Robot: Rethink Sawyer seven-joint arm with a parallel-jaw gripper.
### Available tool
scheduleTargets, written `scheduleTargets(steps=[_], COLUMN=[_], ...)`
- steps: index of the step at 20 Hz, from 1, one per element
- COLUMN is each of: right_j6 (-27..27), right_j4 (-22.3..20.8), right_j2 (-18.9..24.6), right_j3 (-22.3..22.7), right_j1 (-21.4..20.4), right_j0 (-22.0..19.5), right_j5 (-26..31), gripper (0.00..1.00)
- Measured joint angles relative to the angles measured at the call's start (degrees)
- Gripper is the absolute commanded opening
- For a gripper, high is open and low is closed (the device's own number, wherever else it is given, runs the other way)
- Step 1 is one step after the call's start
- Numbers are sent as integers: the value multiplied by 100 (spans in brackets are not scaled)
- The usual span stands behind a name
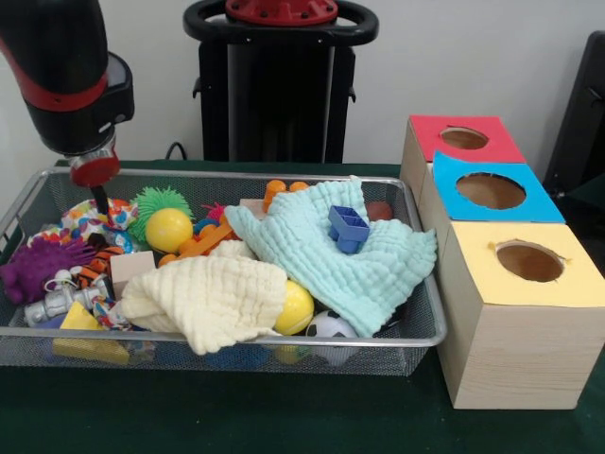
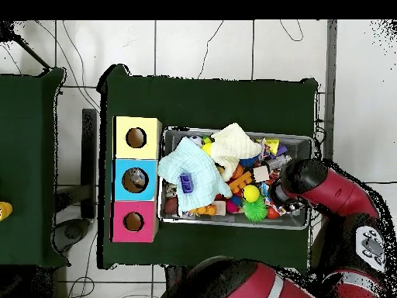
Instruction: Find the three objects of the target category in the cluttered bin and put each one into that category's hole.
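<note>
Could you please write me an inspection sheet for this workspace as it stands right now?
Surface: green table, bare in front of the bin.
Job's things: wire bin full of toys; three boxes beside it with a red hole, a blue hole and a yellow hole; nothing shows in the red and yellow holes, the blue one is unclear.
Clutter: mint cloth and cream cloth draped over the toys; blue block on the mint cloth; yellow ball; green spiky ball; purple spiky toy.
Grippers: gripper lowered into the bin's corner; state not readable.
Cables: cables on the floor past the table.
Surroundings: tiled floor, second green table.
</note>
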Motion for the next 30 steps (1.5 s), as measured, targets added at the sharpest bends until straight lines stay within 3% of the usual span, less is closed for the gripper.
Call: scheduleTargets(steps=[17, 29, 30], right_j6=[0, 0, 0], right_j4=[-1, 44, 55], right_j2=[256, 255, 256], right_j3=[182, 180, 179], right_j1=[404, 421, 423], right_j0=[-89, -77, -68], right_j5=[-918, -928, -931], gripper=[100, 100, 0])
